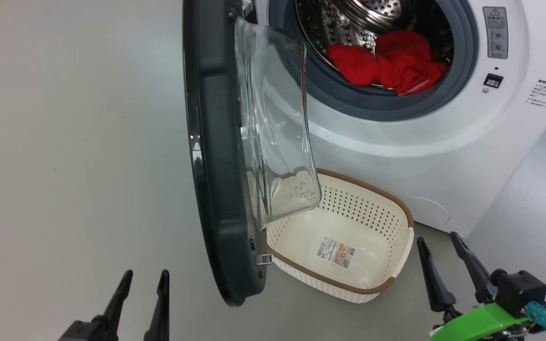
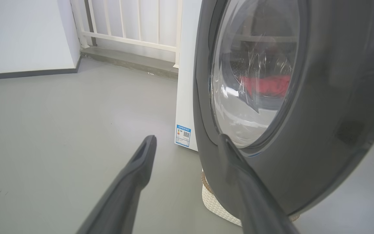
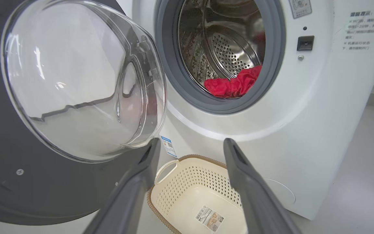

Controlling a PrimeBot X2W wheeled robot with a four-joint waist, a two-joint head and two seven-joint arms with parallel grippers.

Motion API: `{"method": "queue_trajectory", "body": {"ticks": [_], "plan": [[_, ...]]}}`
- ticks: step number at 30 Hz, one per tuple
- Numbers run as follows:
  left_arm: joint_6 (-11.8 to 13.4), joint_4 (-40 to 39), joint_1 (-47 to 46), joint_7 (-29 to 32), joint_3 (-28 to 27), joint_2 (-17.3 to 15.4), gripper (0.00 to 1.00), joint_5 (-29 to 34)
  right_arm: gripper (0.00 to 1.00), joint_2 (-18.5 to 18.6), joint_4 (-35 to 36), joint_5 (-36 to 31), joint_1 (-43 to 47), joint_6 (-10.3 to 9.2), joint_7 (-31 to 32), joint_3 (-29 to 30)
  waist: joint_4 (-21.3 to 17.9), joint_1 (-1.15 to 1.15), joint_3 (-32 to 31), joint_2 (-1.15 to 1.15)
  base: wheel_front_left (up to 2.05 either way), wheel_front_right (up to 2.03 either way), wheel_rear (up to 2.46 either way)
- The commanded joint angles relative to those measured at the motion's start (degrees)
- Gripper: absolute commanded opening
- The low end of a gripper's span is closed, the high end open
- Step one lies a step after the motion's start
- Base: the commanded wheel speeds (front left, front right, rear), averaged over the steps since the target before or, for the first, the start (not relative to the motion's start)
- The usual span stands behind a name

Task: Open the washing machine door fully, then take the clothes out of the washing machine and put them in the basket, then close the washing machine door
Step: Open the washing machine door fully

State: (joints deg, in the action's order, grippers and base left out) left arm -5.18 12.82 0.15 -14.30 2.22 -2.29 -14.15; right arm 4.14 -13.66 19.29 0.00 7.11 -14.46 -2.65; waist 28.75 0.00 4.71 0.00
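The white washing machine [image 1: 434,151] stands ahead with its black-framed door [image 1: 216,156] swung out edge-on toward me, the glass bowl [image 1: 275,128] bulging to the right. Red clothes [image 1: 389,61] lie at the front of the steel drum, also seen as clothes [image 3: 235,84] in the right wrist view. The cream basket [image 1: 396,270] sits on the floor below the opening, partly behind the door. My left gripper [image 1: 145,277] is open, left of the door's lower edge. My right gripper [image 1: 439,239] is open beside the basket's right end. Both hold nothing.
Grey floor [image 1: 74,166] spreads to the left of the door. In the left wrist view a white railing [image 2: 131,22] and a white wall [image 2: 21,32] stand behind the machine. A blue label [image 2: 183,135] is stuck on the machine's side.
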Motion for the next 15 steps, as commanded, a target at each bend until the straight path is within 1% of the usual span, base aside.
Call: {"method": "queue_trajectory", "body": {"ticks": [1,3,13,14,15], "plan": [[-0.5,-1.5,-1.4,-0.7,-2.0,-0.6,1.00,0.4,1.00,0.0,1.3,-0.7,0.3,0.37,-0.5,-1.1,0.0,0.00,0.0,0.00,0.00,0.00,0.00],[-0.5,-1.6,-1.3,-0.7,-1.9,-0.6,1.00,0.4,1.00,-0.1,0.9,-1.6,1.0,0.37,-0.5,-1.0,0.0,0.00,0.0,0.00,0.00,0.00,0.00],[-0.6,-1.7,-1.1,-0.7,-1.6,-0.6,1.00,0.4,1.00,-0.6,0.6,-2.1,1.8,0.37,-0.5,-0.1,-0.1,0.00,-0.4,0.00,0.00,0.00,0.00],[-0.7,-1.8,-1.1,-0.7,-1.5,-0.6,0.90,0.4,1.00,-0.7,0.7,-2.2,1.8,0.37,-0.5,-0.1,-0.1,0.00,-0.5,0.00,0.00,0.00,0.00],[-0.7,-1.9,-1.2,-0.7,-1.5,-0.6,0.44,0.4,1.00,-0.7,0.7,-2.2,1.9,0.37,-0.5,0.0,-0.1,0.00,-0.5,0.00,0.00,0.00,0.00]]}}
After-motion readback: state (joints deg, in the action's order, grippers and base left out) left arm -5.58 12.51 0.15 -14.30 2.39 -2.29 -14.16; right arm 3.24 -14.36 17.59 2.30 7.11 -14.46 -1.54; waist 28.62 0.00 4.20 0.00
